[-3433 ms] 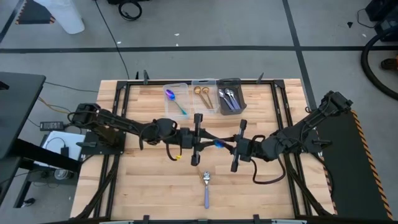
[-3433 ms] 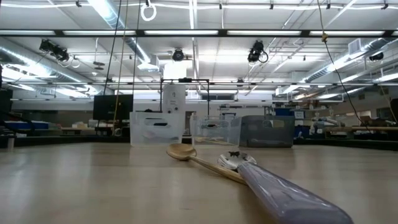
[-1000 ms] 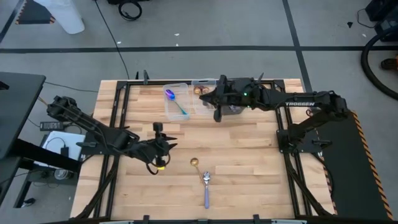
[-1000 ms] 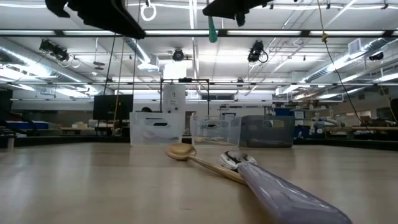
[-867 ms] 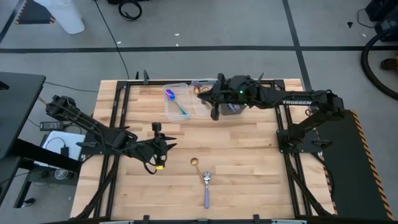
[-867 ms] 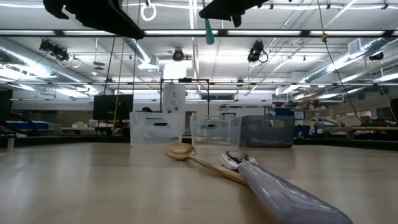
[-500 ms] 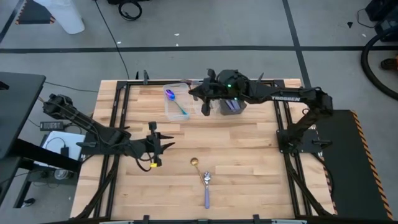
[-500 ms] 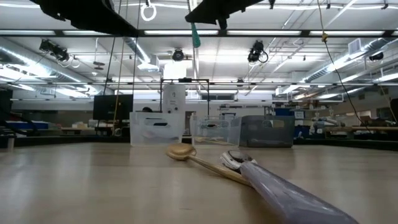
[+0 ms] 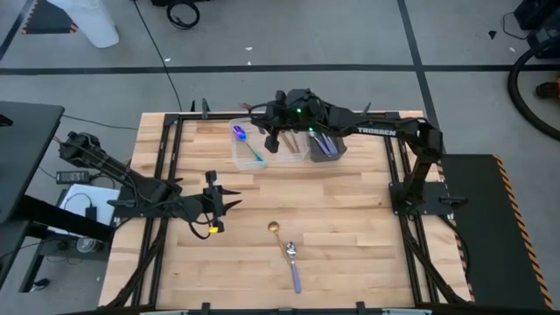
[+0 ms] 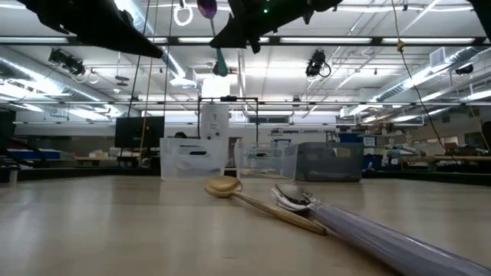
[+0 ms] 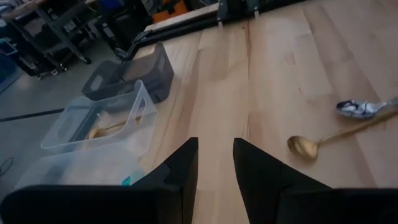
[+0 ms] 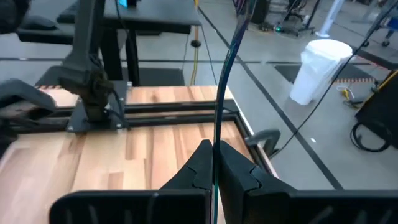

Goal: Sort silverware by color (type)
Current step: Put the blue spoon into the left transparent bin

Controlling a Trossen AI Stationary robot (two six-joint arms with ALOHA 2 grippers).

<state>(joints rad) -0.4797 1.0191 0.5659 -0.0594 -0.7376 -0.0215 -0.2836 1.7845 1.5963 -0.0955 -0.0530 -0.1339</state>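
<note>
right claw (image 9: 271, 133): clenched on teal-handled spoon (image 12: 225, 74), thin, curved, over clear bin (image 9: 249, 143)
left claw (image 11: 211, 163): released, above surface (image 9: 350, 219)
gold spoon (image 9: 278, 234): on surface w/ silver spoon (image 9: 291, 252)

Three bins at table's twelve o'clock edge: two clear bins (image 9: 248, 140), (image 9: 293, 143), one dark grey bin (image 9: 327, 145); butcher-block table (image 9: 350, 236).

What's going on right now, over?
Right pincer shut on teal-handled spoon, high over the clear bins. Left pincer open, idle at table's left. Gold spoon and silver spoon remain on table. Nothing blocking.
</note>
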